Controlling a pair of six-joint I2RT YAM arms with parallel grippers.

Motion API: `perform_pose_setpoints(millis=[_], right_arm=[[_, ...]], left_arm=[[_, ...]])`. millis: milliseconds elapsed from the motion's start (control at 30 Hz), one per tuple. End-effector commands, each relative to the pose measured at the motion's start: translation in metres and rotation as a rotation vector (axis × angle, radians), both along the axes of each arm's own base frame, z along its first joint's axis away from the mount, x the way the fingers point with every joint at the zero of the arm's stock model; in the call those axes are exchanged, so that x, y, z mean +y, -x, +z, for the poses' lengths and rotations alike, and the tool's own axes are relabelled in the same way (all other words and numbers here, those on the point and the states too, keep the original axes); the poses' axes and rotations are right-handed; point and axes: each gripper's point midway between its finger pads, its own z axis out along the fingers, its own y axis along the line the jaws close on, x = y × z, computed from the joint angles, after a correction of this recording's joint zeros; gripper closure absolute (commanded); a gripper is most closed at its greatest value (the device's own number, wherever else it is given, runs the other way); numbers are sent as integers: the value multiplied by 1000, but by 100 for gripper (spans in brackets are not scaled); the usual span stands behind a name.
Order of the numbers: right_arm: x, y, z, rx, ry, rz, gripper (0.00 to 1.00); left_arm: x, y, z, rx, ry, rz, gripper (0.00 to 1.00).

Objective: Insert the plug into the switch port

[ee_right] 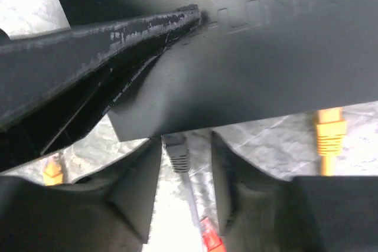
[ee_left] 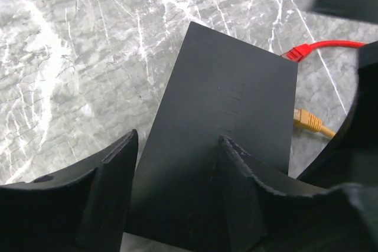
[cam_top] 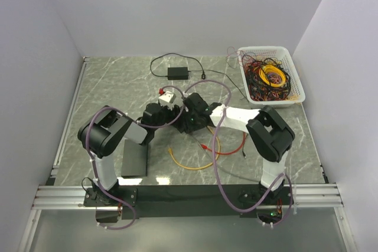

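Centrally on the table [cam_top: 106, 81], both grippers meet at the black switch [ee_left: 224, 122]: the left gripper [ee_left: 177, 163] clamps its body, while the right gripper [ee_right: 186, 163] opens around the grey plug [ee_right: 176, 149] at the switch's front edge. Open marble lies leftward. At the far right corner, a white basket [cam_top: 295, 78] holds tangled cables [cam_top: 269, 78].

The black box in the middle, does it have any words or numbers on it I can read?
"-LINK" on the black box, raised letters in the right wrist view; the letters before them are hidden behind the left gripper's finger.
The same lettering shows in the left wrist view, too faint to read.
From the top view, any writing is too small to read.
No numbers or signs show anywhere.
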Motion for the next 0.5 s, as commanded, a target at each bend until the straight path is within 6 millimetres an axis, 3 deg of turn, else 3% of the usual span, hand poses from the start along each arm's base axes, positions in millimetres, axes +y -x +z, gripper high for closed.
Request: perform_pose_setpoints(millis=[0, 100, 167, 200, 233, 267, 300, 400, 433, 467], right_arm=[[64, -83, 129, -456, -427, -70, 49], [52, -72, 134, -456, -423, -74, 40], [43, -64, 154, -481, -445, -80, 36], [37, -57, 150, -468, -435, -84, 35], [31, -51, 167, -489, -460, -88, 32], [24, -45, 165, -473, -446, -98, 29], [18, -40, 181, -490, -472, -104, 29], [2, -26, 182, -473, -456, -123, 26], [-6, -22, 194, -497, -467, -141, 26], [-13, -17, 189, -489, -445, -150, 26]], left_arm=[[-15, 87, -70, 422, -74, -175, 39], [-3, 61, -62, 408, -65, -53, 35], [9, 45, -51, 389, -51, 31, 28], [13, 41, -49, 388, -58, 53, 10], [14, 35, -41, 370, -57, 71, 2], [15, 28, -28, 336, -53, 86, 0], [16, 22, -20, 319, -61, 101, 0], [13, 7, 11, 255, -55, 109, 1], [14, 7, 16, 245, -57, 110, 1], [13, 4, 32, 211, -41, 111, 1]])
